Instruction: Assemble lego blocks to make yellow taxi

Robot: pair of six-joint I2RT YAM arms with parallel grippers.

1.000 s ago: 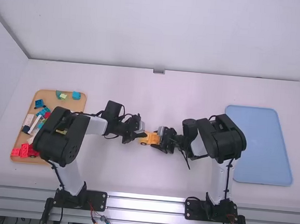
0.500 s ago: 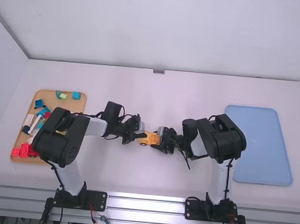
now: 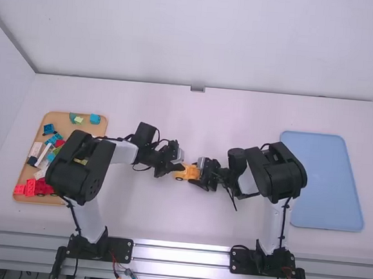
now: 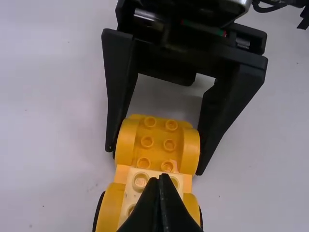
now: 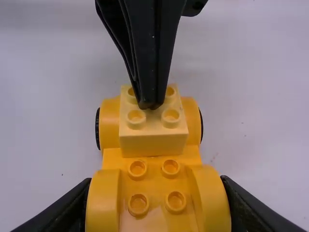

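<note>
A white wall is standing behind the white table, with a tan tray of mixed blocks lying on the left and a blue tray lying on the right.

Over the last half second I am seeing my left arm shifting a little rightward and away from the high camera, its gripper edging along with it. More of the red blocks in the tan tray is now showing past its elbow. My right arm is looking the same as before, and the yellow car base is sitting in nearly the same spot, mid-table between the arms.

The base is showing a warm orange-yellow, with rounded fenders at both ends, round studs between the fenders nearer my right arm, and black tyres at the end nearer my left arm. A pale yellow brick is sitting on that end, lying squarely between the fenders there, studs facing up.

My left gripper is keeping its fingers together, tips right over the brick's top; I am not able to tell whether they are pressing. My right gripper is gripping the base across its other pair of fenders, one finger on each side.
</note>
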